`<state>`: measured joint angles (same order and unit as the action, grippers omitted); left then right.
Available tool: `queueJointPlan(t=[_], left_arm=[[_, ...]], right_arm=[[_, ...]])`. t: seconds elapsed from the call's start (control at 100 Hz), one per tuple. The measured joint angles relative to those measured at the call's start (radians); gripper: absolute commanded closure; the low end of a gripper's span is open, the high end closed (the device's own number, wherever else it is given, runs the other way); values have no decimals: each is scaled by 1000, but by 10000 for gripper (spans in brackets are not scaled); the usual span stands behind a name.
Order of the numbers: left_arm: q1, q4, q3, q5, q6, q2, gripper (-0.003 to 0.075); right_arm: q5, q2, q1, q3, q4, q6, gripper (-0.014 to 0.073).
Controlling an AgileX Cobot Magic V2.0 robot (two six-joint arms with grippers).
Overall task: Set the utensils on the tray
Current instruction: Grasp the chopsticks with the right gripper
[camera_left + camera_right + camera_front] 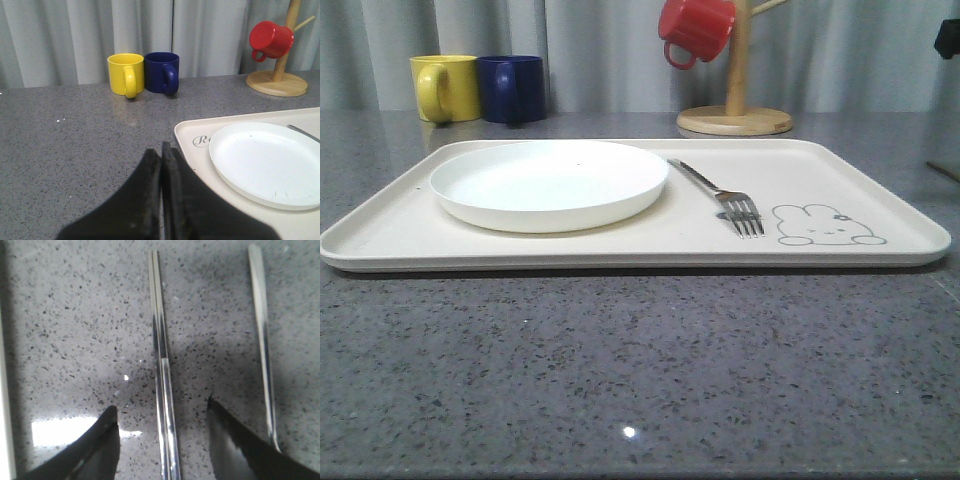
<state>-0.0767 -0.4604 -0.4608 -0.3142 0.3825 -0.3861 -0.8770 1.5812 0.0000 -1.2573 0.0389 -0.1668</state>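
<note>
The cream tray (880, 190) with a rabbit drawing lies in the middle of the table. On it a silver fork (720, 195) rests to the right of the round white plate. In the right wrist view my right gripper (161, 409) is open just above the grey tabletop, its two fingers either side of a long straight chopstick-like piece (161, 340). A second slim silver handle (262, 335), likely the spoon's, lies beside it, outside the fingers. My left gripper (161, 150) is shut with nothing in it, above the table at the tray's (192, 135) corner.
A round white plate (548, 182) takes up the tray's left half. A yellow mug (445, 87) and a dark blue mug (513, 88) stand at the back left. A wooden mug tree (736, 110) with a red mug (695, 28) stands at the back right.
</note>
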Motion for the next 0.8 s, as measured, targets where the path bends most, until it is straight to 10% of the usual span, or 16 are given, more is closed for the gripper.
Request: queueJointPlan(t=[0.48, 0.8], left_arm=[[0, 0, 0, 0, 0, 0, 739], [0, 0, 0, 0, 0, 0, 739]], right_arm=[[8, 110, -6, 2, -10, 12, 209], [11, 115, -6, -2, -25, 12, 594]])
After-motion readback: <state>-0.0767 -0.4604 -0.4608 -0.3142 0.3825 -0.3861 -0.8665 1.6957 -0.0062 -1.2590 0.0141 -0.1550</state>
